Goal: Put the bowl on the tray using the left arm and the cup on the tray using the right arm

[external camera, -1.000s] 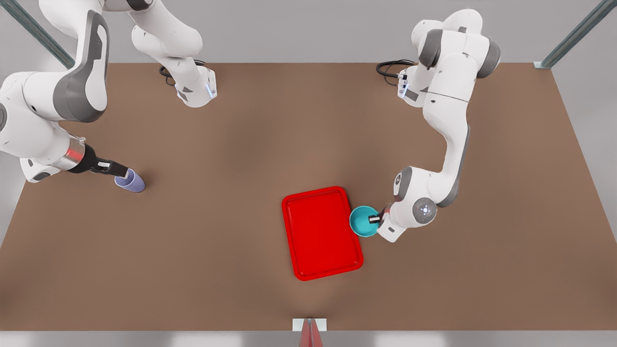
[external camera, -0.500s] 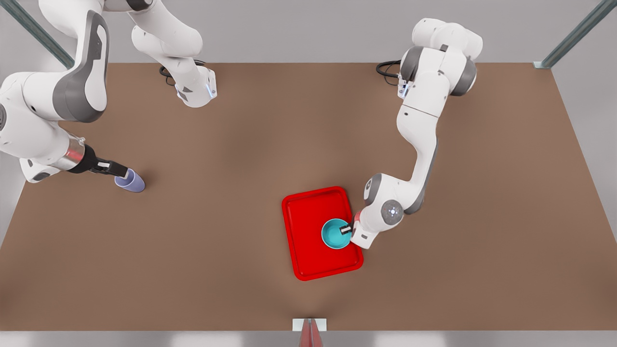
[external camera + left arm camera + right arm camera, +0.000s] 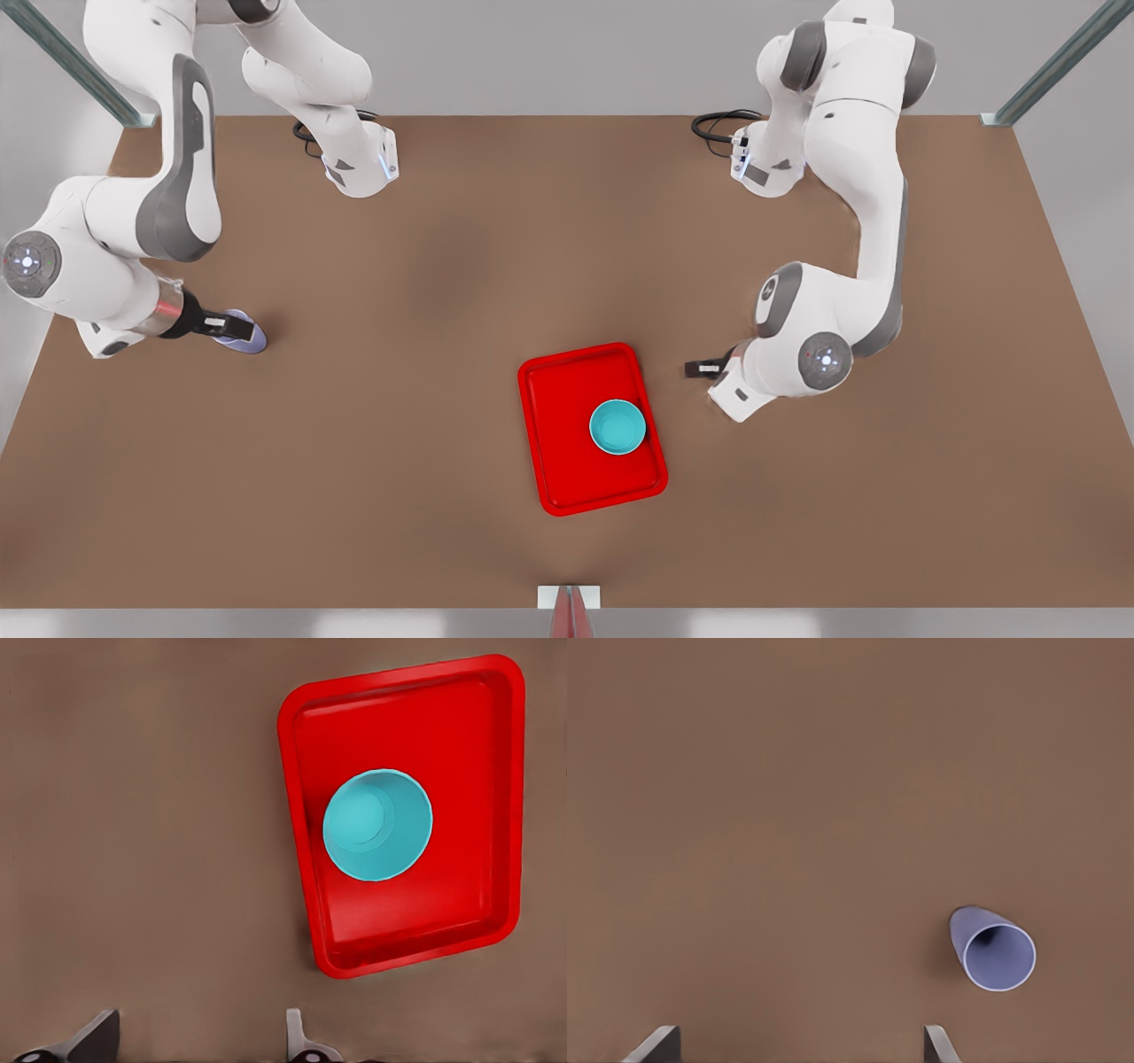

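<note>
We see the bowl (image 3: 617,426) standing upright on the tray (image 3: 567,461), toward its side nearest the left gripper (image 3: 700,369), which hangs empty with jaws open just off the tray over the desk (image 3: 443,266). In the left wrist view the bowl's (image 3: 378,825) hollow inside shows. At the front view's left, the right gripper (image 3: 232,329) hovers over the cup (image 3: 251,338), jaws open, as the right wrist view shows.

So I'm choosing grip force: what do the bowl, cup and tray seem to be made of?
All are simulator renders, so this is a guess. The bowl looks like matte teal plastic, evenly coloured. The cup looks like thin matte lavender plastic with a pale rim. The tray looks like glossy red plastic, with soft highlights along its raised rim.
</note>
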Controlling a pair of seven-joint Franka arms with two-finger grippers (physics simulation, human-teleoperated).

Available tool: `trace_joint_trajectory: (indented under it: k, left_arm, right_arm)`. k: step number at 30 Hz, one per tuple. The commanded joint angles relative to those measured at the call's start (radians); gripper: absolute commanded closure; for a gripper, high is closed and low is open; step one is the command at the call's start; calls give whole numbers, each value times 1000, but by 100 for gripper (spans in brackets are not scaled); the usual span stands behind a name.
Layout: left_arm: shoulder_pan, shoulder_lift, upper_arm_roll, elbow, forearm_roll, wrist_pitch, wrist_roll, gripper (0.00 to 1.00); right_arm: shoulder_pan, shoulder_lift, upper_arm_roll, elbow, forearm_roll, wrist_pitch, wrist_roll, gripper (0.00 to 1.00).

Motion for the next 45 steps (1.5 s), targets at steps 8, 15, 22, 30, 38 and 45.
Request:
trace_joint_trajectory:
  k: [8,15,22,30,38,45]
  left_arm:
    - [157,-276,-93,-160,296,-79,87,0]
    - [159,-276,-90,-158,293,-81,87,0]
    - [162,-264,-80,-158,293,-67,87,0]
    - [162,-260,-80,-158,291,-67,87,0]
    - [162,-254,-80,-158,291,-66,87,0]
    - [162,-254,-80,-158,291,-66,87,0]
  right_arm:
    - [-54,-76,-56,-281,-7,208,-156,0]
    - [-123,-67,-86,-433,-7,395,-292,0]
    - [-261,39,-87,-430,-7,478,-446,0]
    - [-258,94,-86,-448,-5,516,-444,0]
    - [-267,130,-86,-467,-5,547,-447,26]
    - [-267,137,-86,-467,-5,532,-449,79]
